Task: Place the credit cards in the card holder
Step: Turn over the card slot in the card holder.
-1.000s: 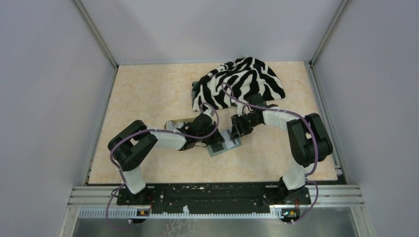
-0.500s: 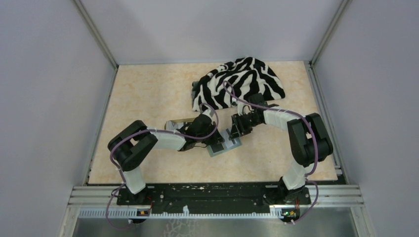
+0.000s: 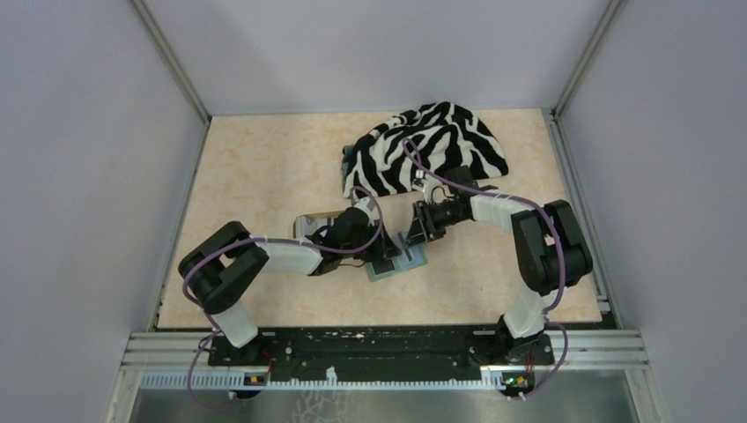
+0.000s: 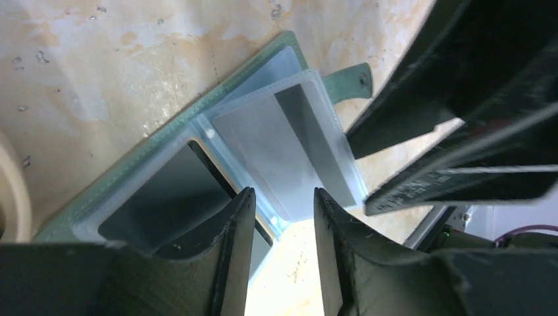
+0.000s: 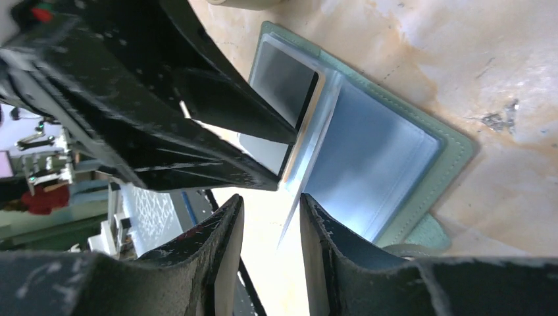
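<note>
The card holder (image 5: 454,151) lies open on the table (image 3: 264,167). The left gripper (image 4: 283,194) and right gripper (image 5: 270,197) hover over it, fingers apart. 1 dark card (image 4: 164,197) sits inside.

No legible text anywhere. Tiny pale print on dark strip (image 4: 421,186), right of left gripper (image 4: 283,197): too blurred to read.

We see the sage-green rectangular folding card holder (image 3: 388,270) lying open, running 8 to 2 o'clock from overhead; a dark plastic credit card (image 4: 171,191) fills its 8 o'clock clear sleeve.
</note>
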Robot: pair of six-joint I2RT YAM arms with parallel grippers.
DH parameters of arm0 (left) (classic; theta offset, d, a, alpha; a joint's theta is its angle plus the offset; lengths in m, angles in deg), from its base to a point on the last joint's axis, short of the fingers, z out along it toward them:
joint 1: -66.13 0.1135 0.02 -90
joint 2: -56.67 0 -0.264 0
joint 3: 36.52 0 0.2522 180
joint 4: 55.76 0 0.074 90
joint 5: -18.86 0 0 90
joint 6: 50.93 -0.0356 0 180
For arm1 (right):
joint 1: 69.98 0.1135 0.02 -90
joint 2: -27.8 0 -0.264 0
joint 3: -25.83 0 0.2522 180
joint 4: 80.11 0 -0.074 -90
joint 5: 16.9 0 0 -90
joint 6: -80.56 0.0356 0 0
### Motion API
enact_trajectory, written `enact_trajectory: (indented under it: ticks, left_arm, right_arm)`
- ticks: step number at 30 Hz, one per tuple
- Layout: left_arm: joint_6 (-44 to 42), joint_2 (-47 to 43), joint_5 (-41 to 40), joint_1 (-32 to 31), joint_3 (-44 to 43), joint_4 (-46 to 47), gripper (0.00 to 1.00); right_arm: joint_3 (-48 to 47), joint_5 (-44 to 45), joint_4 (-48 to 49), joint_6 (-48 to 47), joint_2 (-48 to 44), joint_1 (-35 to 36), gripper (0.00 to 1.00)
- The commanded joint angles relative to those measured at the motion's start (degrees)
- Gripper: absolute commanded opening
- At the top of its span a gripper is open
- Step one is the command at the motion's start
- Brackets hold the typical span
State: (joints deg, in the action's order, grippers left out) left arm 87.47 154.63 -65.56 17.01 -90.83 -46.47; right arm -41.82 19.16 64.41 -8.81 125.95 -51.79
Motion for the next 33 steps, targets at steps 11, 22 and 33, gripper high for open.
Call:
enact_trajectory:
  ticks: [11, 22, 33]
  left_arm:
    - [0.5, -14.0, -4.1, 0.0, 6.9, -1.6, 0.52]
    - [-1.3, -34.1, -17.3, 0.0, 15.1, -12.9, 0.52]
    - [-6.3, -45.8, -19.7, 0.0, 20.6, -13.6, 0.55]
  right_arm:
    - [3.2, -13.3, 11.5, 9.0, 3.5, 0.2, 0.38]
    - [2.2, -10.5, 13.6, 8.3, 5.1, 9.0, 0.39]
    - [-4.8, -3.4, -1.5, -8.4, 1.6, 9.8, 0.39]
